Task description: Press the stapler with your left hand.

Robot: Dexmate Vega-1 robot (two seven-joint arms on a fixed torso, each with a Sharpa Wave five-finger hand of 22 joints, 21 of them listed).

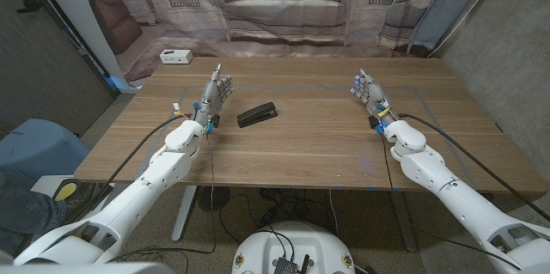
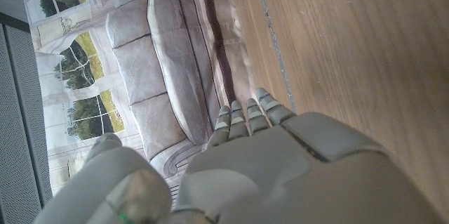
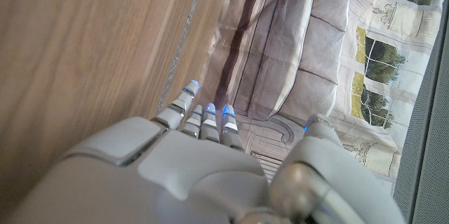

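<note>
Fingers: left hand (image 1: 213, 95) and right hand (image 1: 371, 94) both spread wide, empty.
Stapler (image 1: 258, 116): mid-bench, just right of left hand, apart.
Bench (image 1: 326, 149): bare wood around; white box (image 1: 175, 56) at far-left edge.

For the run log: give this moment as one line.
left hand: open, beside stapler, not touching | right hand: open, idle | press: not yet done

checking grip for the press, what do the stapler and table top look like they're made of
Stapler: black, matte, with little glare; probably plastic over metal, though the frames cannot confirm it. Table top: brown wood grain in long planks with a soft sheen; solid wood or laminate, which one is unclear.
</note>
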